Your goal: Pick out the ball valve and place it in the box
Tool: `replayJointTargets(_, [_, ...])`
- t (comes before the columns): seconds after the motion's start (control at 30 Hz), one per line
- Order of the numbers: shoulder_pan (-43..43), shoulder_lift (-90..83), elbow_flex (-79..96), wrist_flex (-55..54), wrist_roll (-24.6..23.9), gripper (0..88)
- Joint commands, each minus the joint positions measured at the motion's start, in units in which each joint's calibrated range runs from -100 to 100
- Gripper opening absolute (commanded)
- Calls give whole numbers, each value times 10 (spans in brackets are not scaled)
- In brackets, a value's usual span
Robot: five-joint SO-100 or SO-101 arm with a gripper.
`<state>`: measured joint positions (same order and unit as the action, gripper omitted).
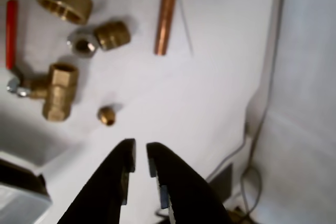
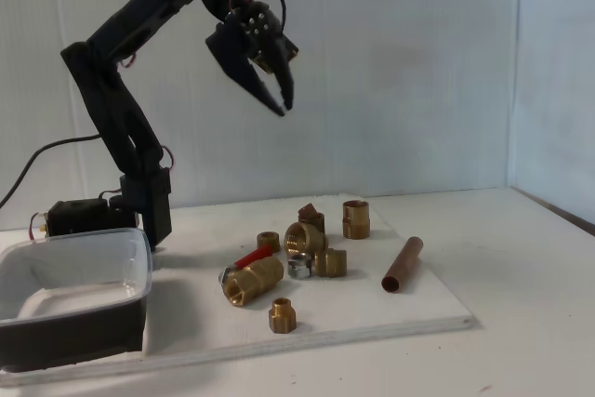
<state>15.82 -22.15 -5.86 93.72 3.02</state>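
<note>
1. Nearest the wrist camera, the pincer [image 1: 140, 157] has its two dark fingers only a narrow slit apart, with nothing between them; in the fixed view it hangs high in the air [image 2: 282, 102], well above the fittings.
2. On the white board [image 2: 409, 309] the valve [image 1: 56, 91] lies on its side, its red lever [image 1: 11, 33] stretched flat beside the brass body. In the fixed view the valve [image 2: 251, 278] sits at the near-left of the cluster, between the box [image 2: 74, 295] and the other brass pieces.
3. From the wrist view the valve is ahead and to the left of the fingertips, with a small brass nipple [image 1: 106, 115] close by it.
4. Handling, by judgement: solid brass, so heavy for its size, rigid and smooth. The round body may roll or slip; gripping across the flat-sided end of the body looks safer than the thin lever.
5. Fingers must open much wider first.
</note>
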Motion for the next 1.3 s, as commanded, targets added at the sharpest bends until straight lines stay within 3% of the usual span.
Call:
replayJointTargets(0.0, [22, 9, -32, 15, 20, 8])
replayJointTargets(0.37, [79, 96, -34, 14, 117, 8])
replayJointTargets(0.8, [141, 137, -34, 9, 301, 8])
replayJointTargets(1.27, [143, 138, -11, 15, 494, 8])
